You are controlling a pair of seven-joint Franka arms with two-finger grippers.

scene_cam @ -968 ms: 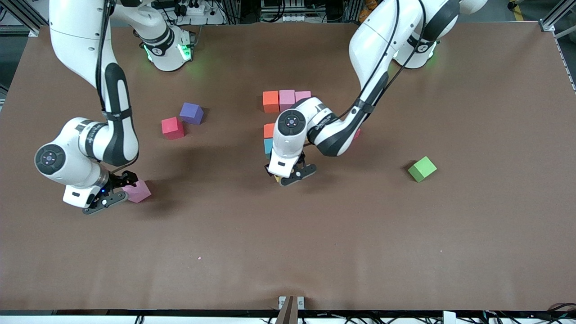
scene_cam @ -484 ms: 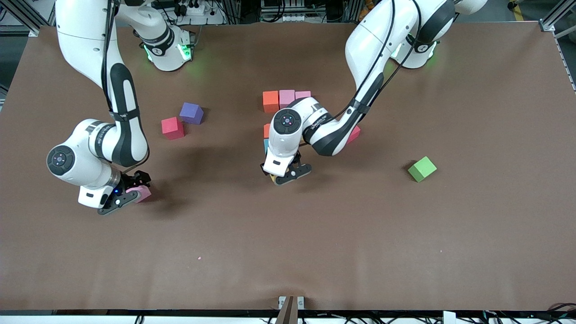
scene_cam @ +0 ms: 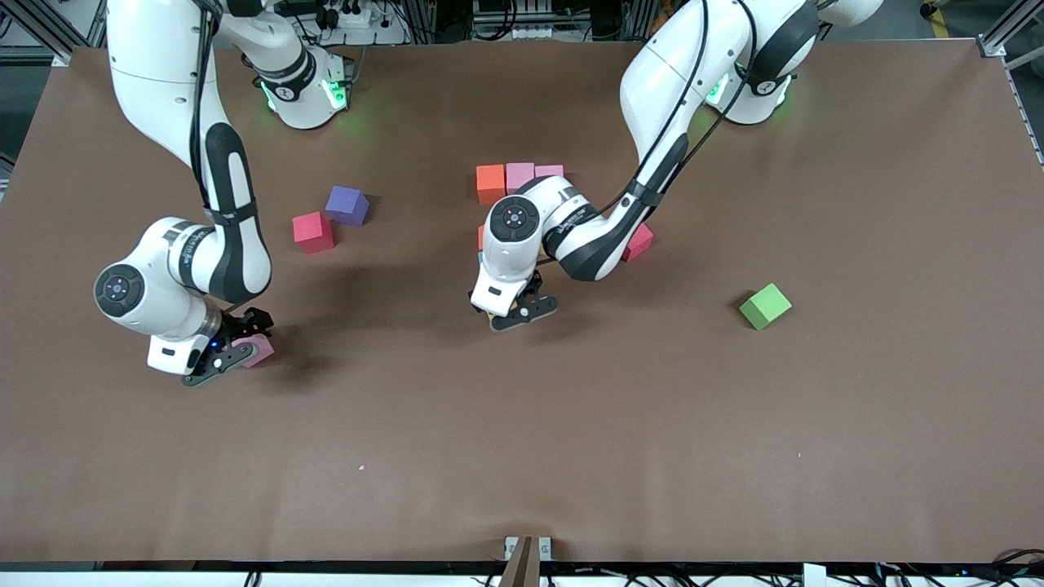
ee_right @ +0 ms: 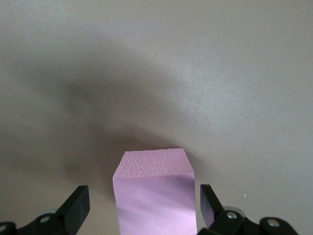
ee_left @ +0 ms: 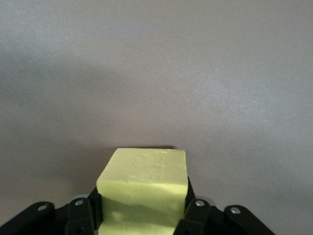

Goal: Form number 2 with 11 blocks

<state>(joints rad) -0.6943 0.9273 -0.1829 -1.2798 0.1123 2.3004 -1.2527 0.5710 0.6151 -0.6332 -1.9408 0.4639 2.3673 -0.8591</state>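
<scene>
My left gripper is shut on a yellow block, low over the table's middle, at the camera-side end of the block group. In that group an orange block and two pink blocks form a row, and my left arm hides most of the others. My right gripper is open around a pink block on the table toward the right arm's end, with a gap at each finger. A purple block and a green block lie apart.
Two crimson cubes lie on the brown table: one beside the purple block, one half under my left arm. A sliver of another orange block shows at the left wrist housing.
My right gripper slid from beside the pink block to astride it. My left gripper, holding the yellow block, shifted slightly toward the right arm's end and now hides the light blue block.
</scene>
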